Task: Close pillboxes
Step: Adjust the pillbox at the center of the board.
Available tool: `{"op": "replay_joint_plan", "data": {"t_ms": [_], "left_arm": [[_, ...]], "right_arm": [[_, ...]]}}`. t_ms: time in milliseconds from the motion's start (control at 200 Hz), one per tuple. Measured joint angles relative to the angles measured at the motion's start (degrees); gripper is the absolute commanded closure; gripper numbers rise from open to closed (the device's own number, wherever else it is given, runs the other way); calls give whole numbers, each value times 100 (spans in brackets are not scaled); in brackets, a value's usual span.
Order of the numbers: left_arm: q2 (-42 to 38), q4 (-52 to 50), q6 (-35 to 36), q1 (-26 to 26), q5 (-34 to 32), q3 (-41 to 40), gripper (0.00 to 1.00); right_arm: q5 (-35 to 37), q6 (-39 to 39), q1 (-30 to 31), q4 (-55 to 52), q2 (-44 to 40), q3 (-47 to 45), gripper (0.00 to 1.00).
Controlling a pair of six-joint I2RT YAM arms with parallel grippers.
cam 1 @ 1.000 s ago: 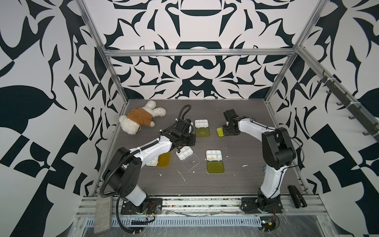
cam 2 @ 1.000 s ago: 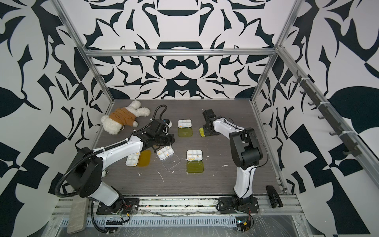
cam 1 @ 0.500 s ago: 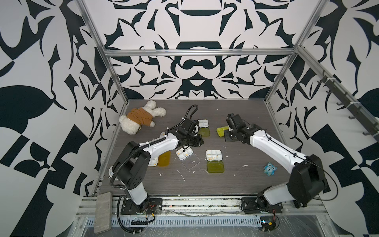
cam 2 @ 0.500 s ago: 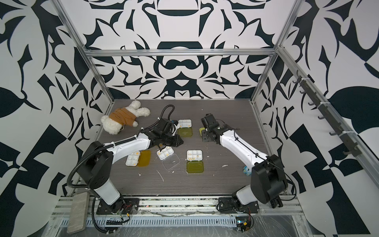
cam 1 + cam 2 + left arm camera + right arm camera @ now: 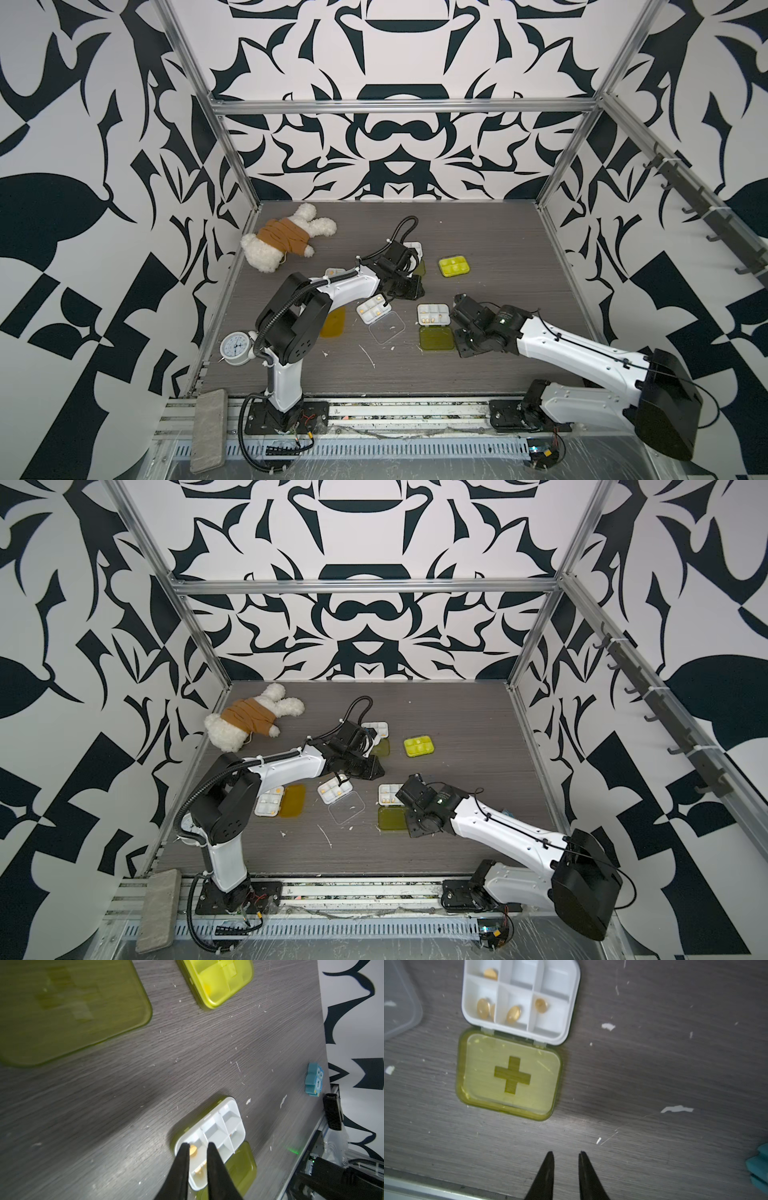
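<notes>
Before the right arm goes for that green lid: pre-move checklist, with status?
1. Right gripper empty: ok, jaws slightly apart, nothing between them.
2. Green lid free to swing: ok, it lies flat open on the table with nothing on it, and the gripper is short of its free edge.
3. Pills seated in the white tray: ok, none on the rim.
4. Left gripper clear of that tray: cannot tell, it hangs close by, empty.
5. Blue toy out of the lid's way: ok, apart from the box.
6. Other boxes done: not ok, the clear lid and amber lid lie open.
</notes>
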Motion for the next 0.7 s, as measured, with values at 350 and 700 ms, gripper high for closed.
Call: {"op": "replay_joint_plan", "data": {"t_ms": [350,700], "left_arm": [[352,-111,4,-42,-96,299,80],[629,-179,7,-68,-166,518,80]], "right_arm": [[-83,354,501,299,485,-140,62],[107,407,505,776,970,-160,60]]}}
